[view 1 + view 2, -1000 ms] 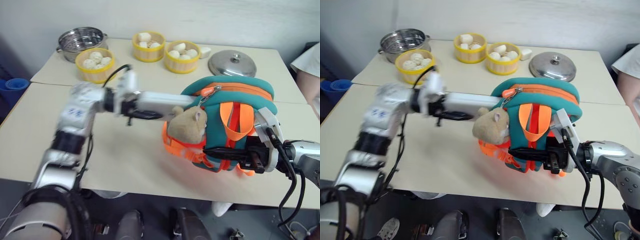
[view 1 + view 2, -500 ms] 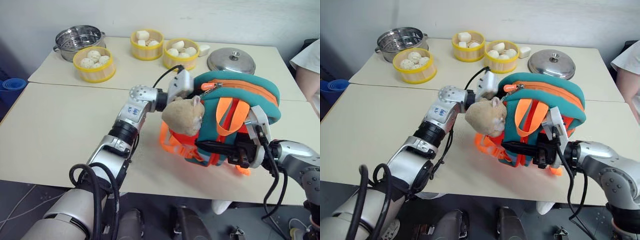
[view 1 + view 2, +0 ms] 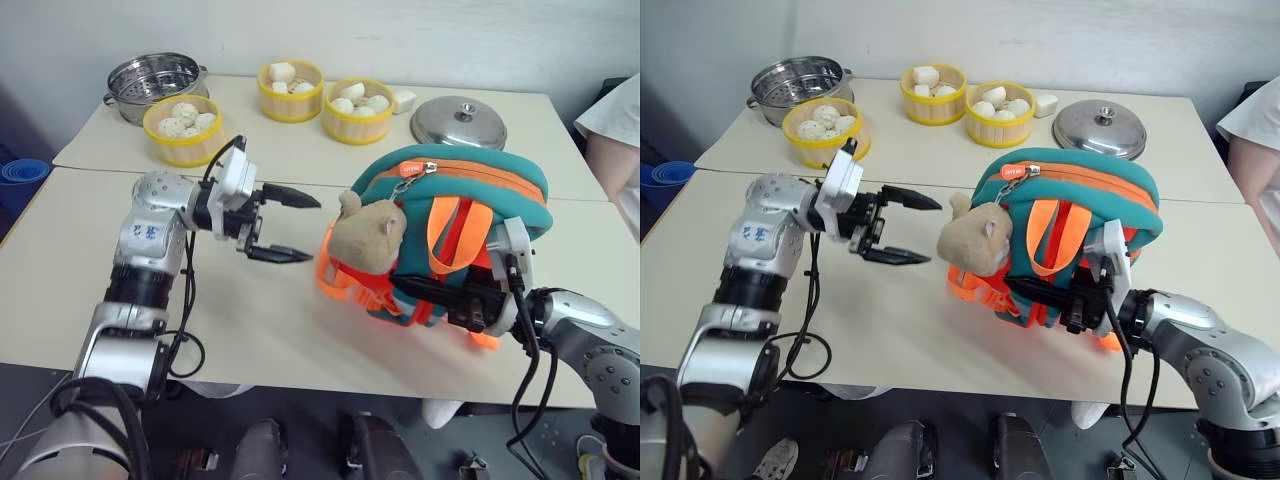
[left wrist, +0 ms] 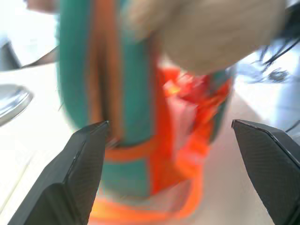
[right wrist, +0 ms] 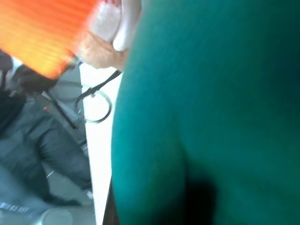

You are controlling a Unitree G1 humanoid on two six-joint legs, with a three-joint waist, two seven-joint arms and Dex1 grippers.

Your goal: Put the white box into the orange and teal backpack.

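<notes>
The orange and teal backpack (image 3: 470, 200) stands upright on the near table, its tan plush hamster (image 3: 367, 236) facing my left arm. My right gripper (image 3: 415, 290) is shut on the backpack's lower front, among the orange straps. My left gripper (image 3: 312, 230) hovers level just left of the hamster, jaws wide open and empty, pointing at the bag. The left wrist view looks between its black fingers (image 4: 84, 164) at the backpack (image 4: 117, 93). Teal fabric (image 5: 211, 93) of the backpack is close in front of the right wrist view. The white box is out of view.
On the far table stand three yellow steamer baskets of buns (image 3: 182, 128) (image 3: 291, 88) (image 3: 358, 108), a steel pot (image 3: 152, 82) and a steel lid (image 3: 462, 120). A person's white sleeve (image 3: 612, 118) is at the right edge. A blue stack (image 3: 18, 172) sits off the table's left side.
My left gripper held the white box at the backpack, went to the bag's top, then drew back to the left and opened wide, empty. The right gripper stayed on the backpack.
</notes>
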